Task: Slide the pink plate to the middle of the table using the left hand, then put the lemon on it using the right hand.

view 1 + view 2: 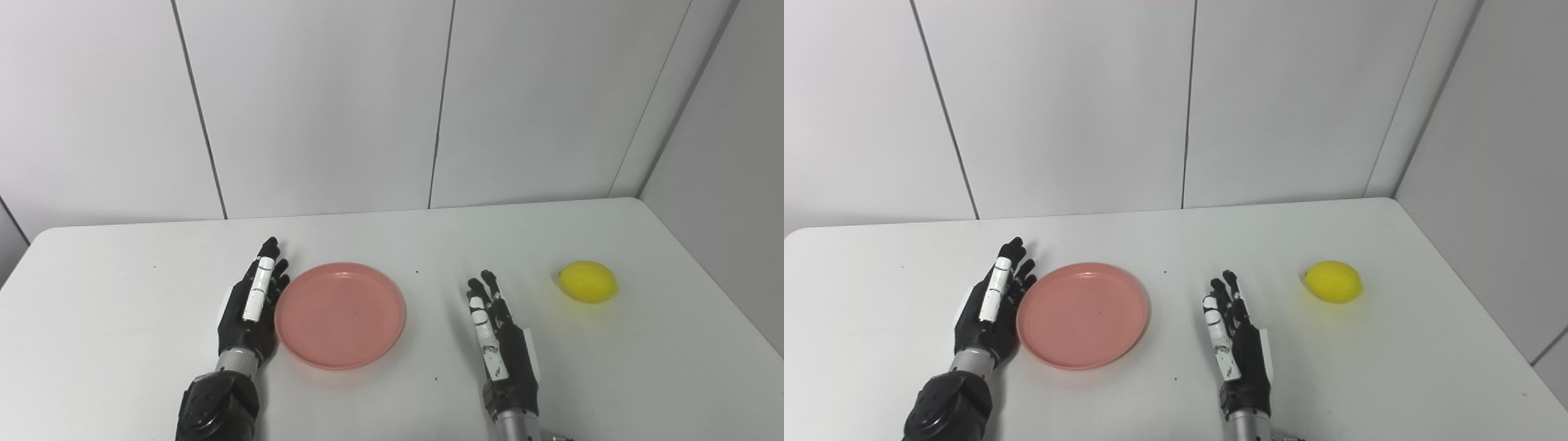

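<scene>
A round pink plate [340, 314] lies flat on the white table [392, 245], a little left of the middle. My left hand [252, 305] stands on edge with straight fingers, its palm side against the plate's left rim; it holds nothing. A yellow lemon [588, 282] rests on the table at the right. My right hand [499, 343] is open, fingers stretched forward, between the plate and the lemon and touching neither. The lemon lies up and to the right of its fingertips.
White wall panels rise behind the table's far edge, and a wall runs close along the right side. A few small dark specks dot the tabletop. Bare table separates the plate from the right hand.
</scene>
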